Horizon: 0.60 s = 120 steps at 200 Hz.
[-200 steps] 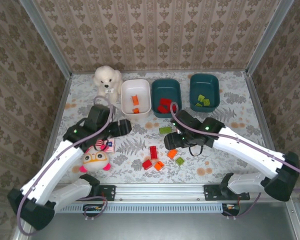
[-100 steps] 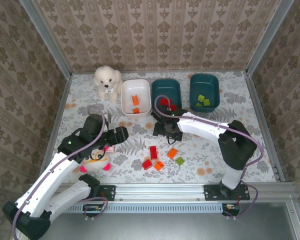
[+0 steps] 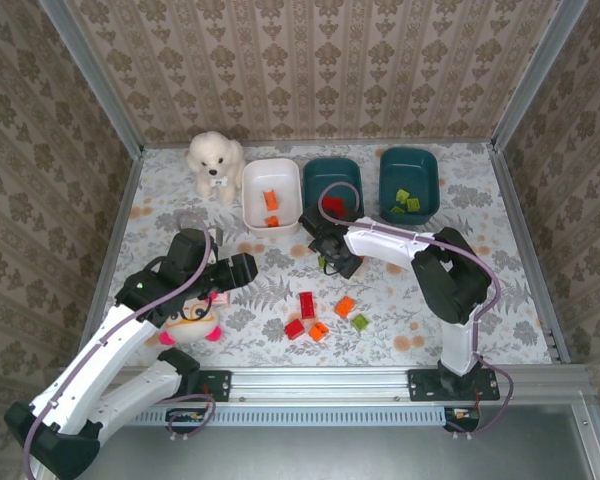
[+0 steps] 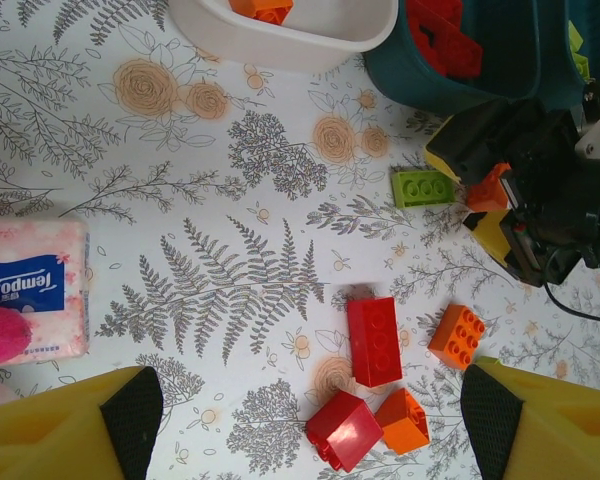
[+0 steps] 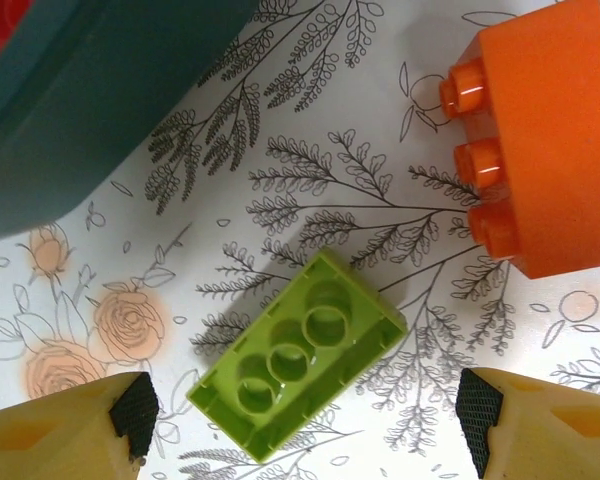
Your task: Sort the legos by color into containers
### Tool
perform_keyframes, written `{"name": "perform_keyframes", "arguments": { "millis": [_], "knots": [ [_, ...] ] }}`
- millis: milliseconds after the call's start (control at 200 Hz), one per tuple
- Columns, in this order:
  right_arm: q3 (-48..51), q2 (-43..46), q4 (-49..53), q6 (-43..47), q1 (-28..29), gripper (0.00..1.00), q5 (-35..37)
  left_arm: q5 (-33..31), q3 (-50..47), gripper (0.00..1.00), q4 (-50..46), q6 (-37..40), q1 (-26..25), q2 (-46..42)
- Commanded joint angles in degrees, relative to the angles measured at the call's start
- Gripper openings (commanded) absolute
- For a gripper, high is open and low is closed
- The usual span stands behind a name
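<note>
right pincer point(image 5: 302, 405) spread over a lime lego point(image 5: 298, 355); left pincer point(image 4: 310, 402) spread too.

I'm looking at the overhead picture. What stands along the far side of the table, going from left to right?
white plush dog → white bin → teal bin with red bricks → teal bin with green bricks

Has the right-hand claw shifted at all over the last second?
Yes. The right gripper has swung left and away from the robot, coming down over the lime lego in front of the middle teal bin.
</note>
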<state>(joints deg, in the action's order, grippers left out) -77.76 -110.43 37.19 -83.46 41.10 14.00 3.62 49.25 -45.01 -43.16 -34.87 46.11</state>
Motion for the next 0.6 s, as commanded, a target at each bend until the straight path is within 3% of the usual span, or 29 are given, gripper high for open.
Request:
{"name": "perform_keyframes", "arguments": {
  "millis": [0, 470, 595],
  "knots": [
    [-2.4, -1.9, -0.1, -4.9, -0.5, 0.82, 1.8, -0.4, 1.7, 0.82, -1.0, -0.6, -0.5, -0.5],
    [-7.1, -7.8, 5.2, -8.8, -0.5, 0.78, 0.2, -0.1, 3.0, 0.82, -0.4, 0.6, -0.5, 0.9],
    [-8.3, -9.0, 8.2, -10.1, -0.3, 0.73, -0.3, 0.0, 3.1, 0.81, -0.1, 0.7, -0.5, 1.0]
  ]
}}
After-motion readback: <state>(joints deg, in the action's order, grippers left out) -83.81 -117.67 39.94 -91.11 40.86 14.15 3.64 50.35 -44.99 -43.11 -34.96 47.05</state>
